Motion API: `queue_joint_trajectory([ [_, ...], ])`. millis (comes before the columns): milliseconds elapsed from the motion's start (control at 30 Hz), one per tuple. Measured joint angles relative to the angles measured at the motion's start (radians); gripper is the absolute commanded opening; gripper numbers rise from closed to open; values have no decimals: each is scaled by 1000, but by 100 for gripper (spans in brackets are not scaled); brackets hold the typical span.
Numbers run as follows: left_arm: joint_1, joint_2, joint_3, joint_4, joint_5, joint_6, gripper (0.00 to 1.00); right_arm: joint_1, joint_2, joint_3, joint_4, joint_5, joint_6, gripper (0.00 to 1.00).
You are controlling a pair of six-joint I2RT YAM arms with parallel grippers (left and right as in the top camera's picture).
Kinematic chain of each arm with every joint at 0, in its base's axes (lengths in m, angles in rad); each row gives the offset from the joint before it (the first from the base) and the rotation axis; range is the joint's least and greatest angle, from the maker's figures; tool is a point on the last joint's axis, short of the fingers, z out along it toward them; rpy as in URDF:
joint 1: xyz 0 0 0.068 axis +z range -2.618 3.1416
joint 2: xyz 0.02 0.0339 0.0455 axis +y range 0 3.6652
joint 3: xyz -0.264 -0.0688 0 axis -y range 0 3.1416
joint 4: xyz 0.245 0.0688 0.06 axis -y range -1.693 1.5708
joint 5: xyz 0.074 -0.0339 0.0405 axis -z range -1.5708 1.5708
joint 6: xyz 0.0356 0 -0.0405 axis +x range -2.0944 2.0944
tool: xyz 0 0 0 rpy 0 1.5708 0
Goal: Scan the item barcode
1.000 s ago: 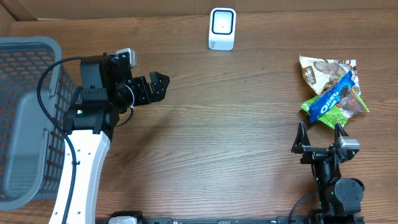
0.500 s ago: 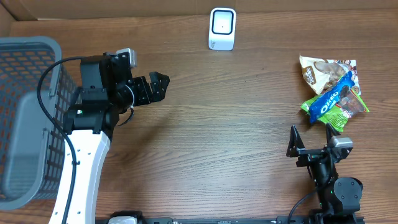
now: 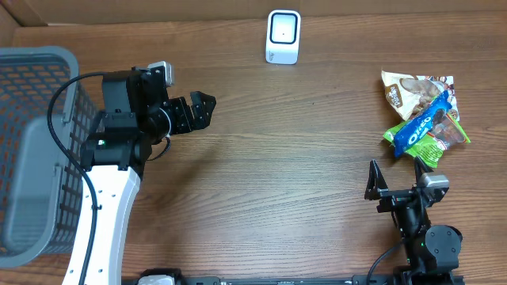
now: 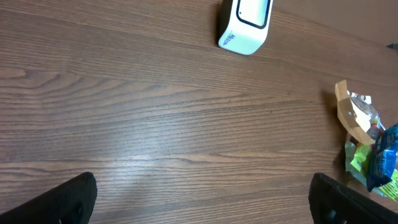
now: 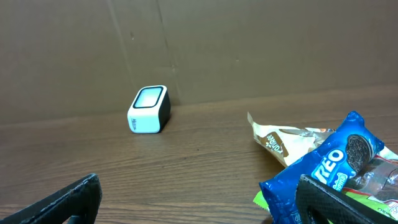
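A blue Oreo pack (image 3: 425, 127) lies on top of a small pile at the right of the table, with a beige packet (image 3: 410, 87) and a green packet (image 3: 434, 148). The white barcode scanner (image 3: 283, 36) stands at the back centre. My right gripper (image 3: 396, 182) sits just in front of the pile, open and empty. In the right wrist view, its right finger (image 5: 348, 202) overlaps the Oreo pack (image 5: 323, 168), and the scanner (image 5: 149, 110) is far ahead. My left gripper (image 3: 203, 108) hovers open and empty at mid-left, and its view shows the scanner (image 4: 245, 25).
A grey mesh basket (image 3: 36, 87) fills the far left edge, beside the left arm. A brown cardboard wall (image 5: 199, 43) backs the table behind the scanner. Bare wooden tabletop (image 3: 301, 158) lies between the two grippers.
My right gripper has turned slightly to the left near the pile and then held still. The left arm and the packets have not moved.
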Motion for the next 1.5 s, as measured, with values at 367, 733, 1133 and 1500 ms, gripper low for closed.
queue_joint_trajectory([
  [367, 0, 0, 0, -50, -20, 1, 100, 0, 0, 0, 0, 0, 0, 100],
  [733, 0, -261, -207, 267, -162, 156, 100, 0, 0, 0, 1, -1, 0, 100],
  [1133, 9, -810, -849, 688, -272, 211, 100, 0, 0, 0, 0, -7, 0, 100],
  [1500, 28, -1118, -1063, 713, -299, 211, 100, 0, -1, 0, 1, -7, 0, 100],
])
